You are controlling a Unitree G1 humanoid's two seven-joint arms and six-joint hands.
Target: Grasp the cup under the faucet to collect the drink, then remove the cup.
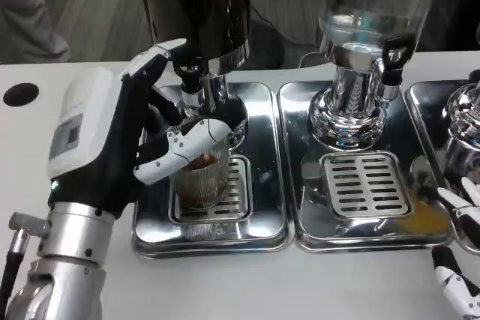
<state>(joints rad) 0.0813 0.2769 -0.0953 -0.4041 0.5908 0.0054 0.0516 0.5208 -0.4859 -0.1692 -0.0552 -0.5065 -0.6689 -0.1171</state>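
Left hand is at the faucet lever, above the cup; it should be working the lever while the cup stands by itself.

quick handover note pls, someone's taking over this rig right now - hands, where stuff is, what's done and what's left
Left hand: at the faucet lever, the cup standing by itself on the drip grate of the left tray, under the faucet of the dark drink dispenser.
Right hand: at the picture's right edge, fingers apart, holding nothing.
Cup: ribbed and clear, upright, brownish drink in it; the fill level is hard to read behind the fingers.
Done: cup placed under the faucet, some drink collected.
Left: finish filling if needed, then lift the cup out from under the faucet.
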